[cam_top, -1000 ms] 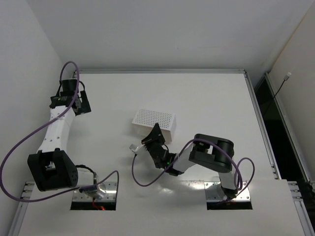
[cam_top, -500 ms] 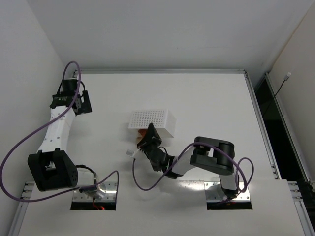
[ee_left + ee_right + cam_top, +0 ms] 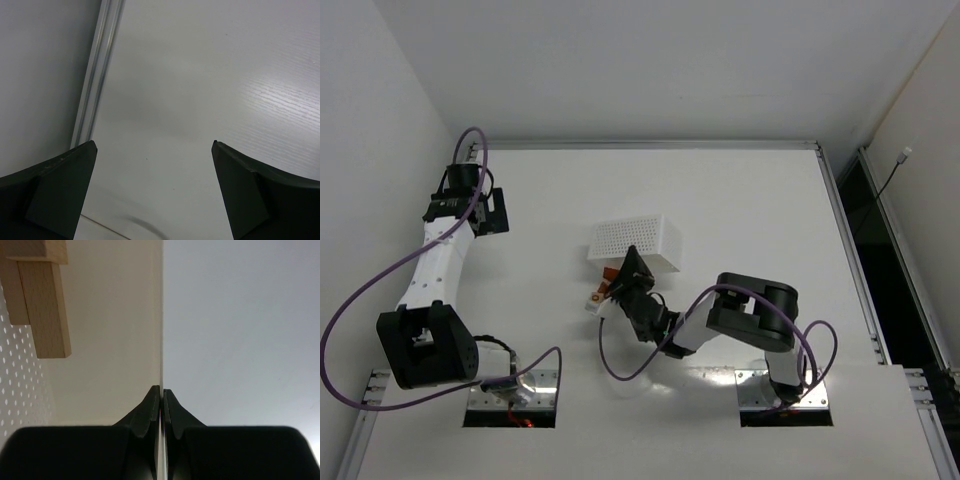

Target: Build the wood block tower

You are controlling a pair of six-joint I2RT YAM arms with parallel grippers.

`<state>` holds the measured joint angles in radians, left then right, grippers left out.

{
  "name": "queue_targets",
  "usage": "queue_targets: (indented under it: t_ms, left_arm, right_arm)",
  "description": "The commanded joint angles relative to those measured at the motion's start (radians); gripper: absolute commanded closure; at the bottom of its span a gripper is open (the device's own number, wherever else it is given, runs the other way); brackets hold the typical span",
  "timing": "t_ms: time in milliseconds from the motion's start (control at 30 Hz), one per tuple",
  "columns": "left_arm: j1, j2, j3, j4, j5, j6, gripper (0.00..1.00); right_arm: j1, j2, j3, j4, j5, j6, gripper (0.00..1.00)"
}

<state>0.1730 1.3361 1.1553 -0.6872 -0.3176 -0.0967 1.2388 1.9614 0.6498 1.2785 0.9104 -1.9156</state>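
Reddish wood blocks point(image 3: 610, 275) now peek out under the white tray point(image 3: 638, 238) at the middle of the table point(image 3: 750, 200). The right gripper point(image 3: 161, 390) pinches its thin wall. By the left edge the left gripper point(image 3: 152, 150) hangs, fingers wide apart.

Robotics lab: white walls point(image 3: 620, 60) box in a test table point(image 3: 740, 190).

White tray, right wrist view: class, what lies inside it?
At least three pale wood blocks, two of them side by side, in the tray, near its perforated face. The right gripper, shut on its wall, and the picture's edge hide the rest.
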Motion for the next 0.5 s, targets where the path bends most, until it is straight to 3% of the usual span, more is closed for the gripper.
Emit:
queue_targets:
  t_ms: [0,233,467]
  left_arm:
    - [0.013,-0.018,0.009,0.012,0.012,0.009,0.01]
    - [0.013,-0.008,0.043,-0.021,0.012,-0.001,0.01]
    - [0.013,0.044,0.064,-0.021,0.012,-0.024,0.01]
  right_arm:
    - [-0.050,-0.035,0.051,0.536,0.010,-0.072,1.00]
    - [-0.021,-0.122,0.019,0.536,0.070,-0.083,1.00]
    - [-0.012,-0.053,-0.081,0.536,0.087,-0.010,1.00]
